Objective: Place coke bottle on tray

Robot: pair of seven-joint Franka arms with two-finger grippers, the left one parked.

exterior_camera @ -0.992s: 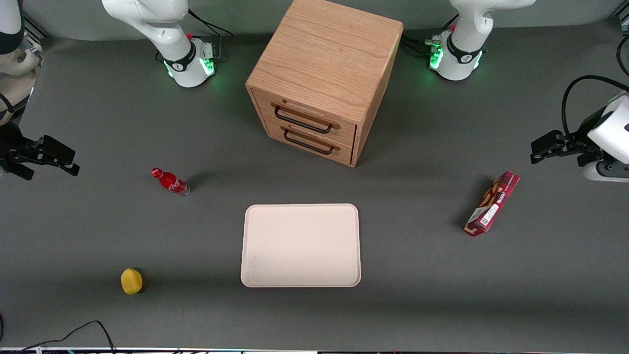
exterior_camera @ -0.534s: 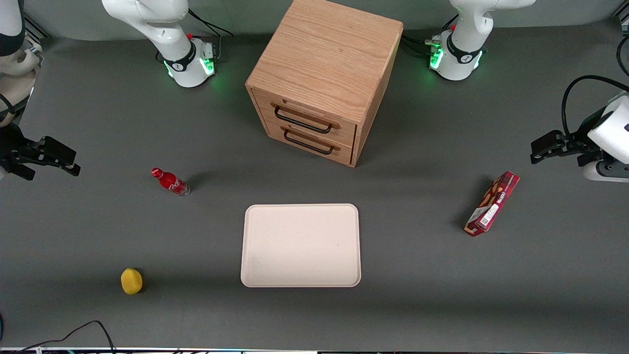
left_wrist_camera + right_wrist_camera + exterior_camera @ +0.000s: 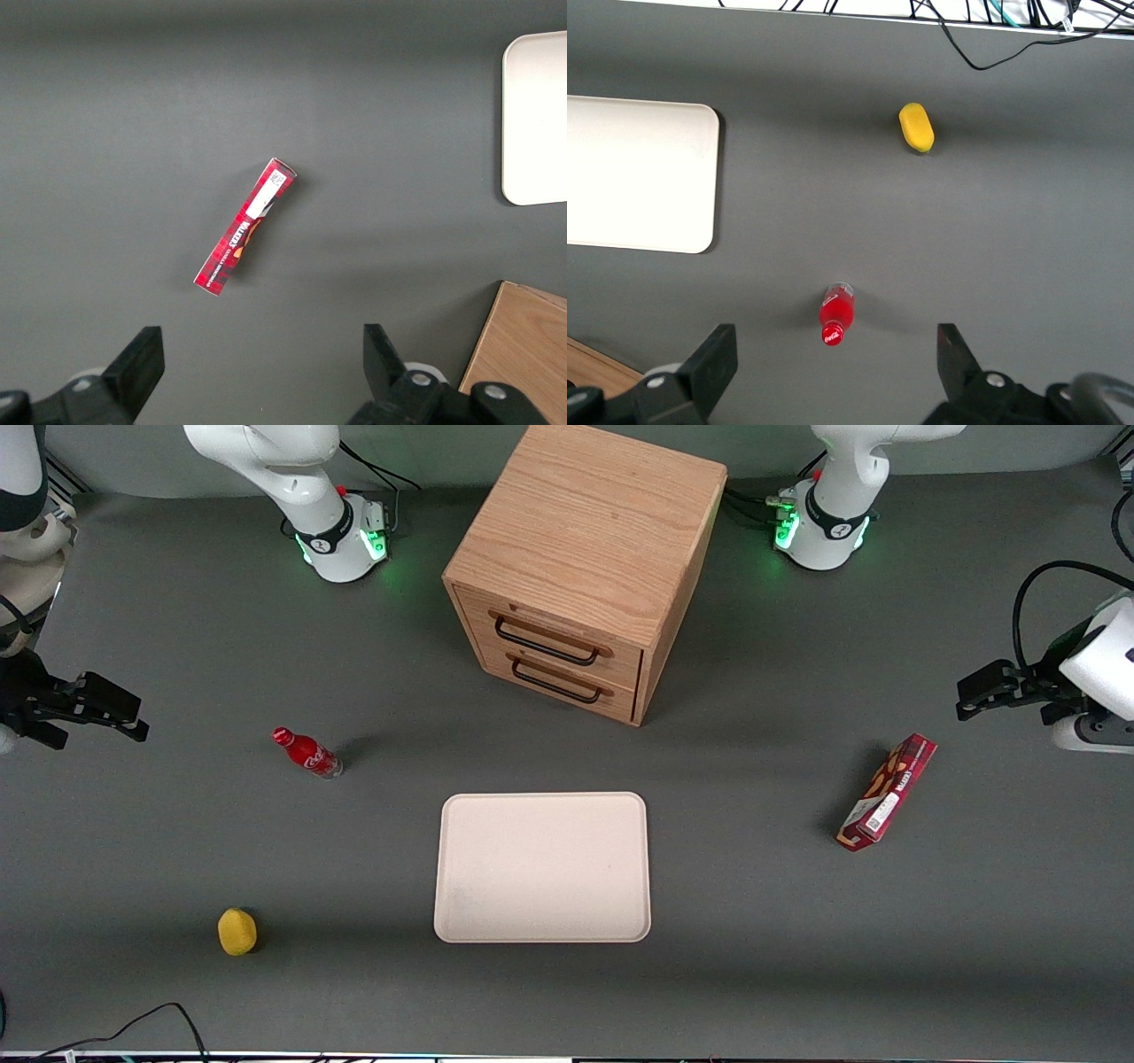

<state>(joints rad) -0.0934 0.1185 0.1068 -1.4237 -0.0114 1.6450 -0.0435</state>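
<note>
— Well, what writing can be read?

— White script is seen on the coke bottle (image 3: 307, 753), though it cannot be made out letter by letter. Print is carried by the red snack box (image 3: 887, 792), too small to be read.

— Where is the bottle placed?

— It stands upright on the grey worktop (image 3: 177, 646), left of centre in the front frame, well apart from the tray (image 3: 542, 866), which sits at lower centre.

— And the claw (image 3: 137, 722)?

— It is held at the left edge of the front frame, apart from the bottle, fingers spread and nothing gripped.

— What else is counted?

— One wooden cabinet (image 3: 585, 567) with two drawers at upper centre, one yellow lemon (image 3: 236, 932) at lower left, one box at the right. Nothing is set between bottle and tray.
</note>
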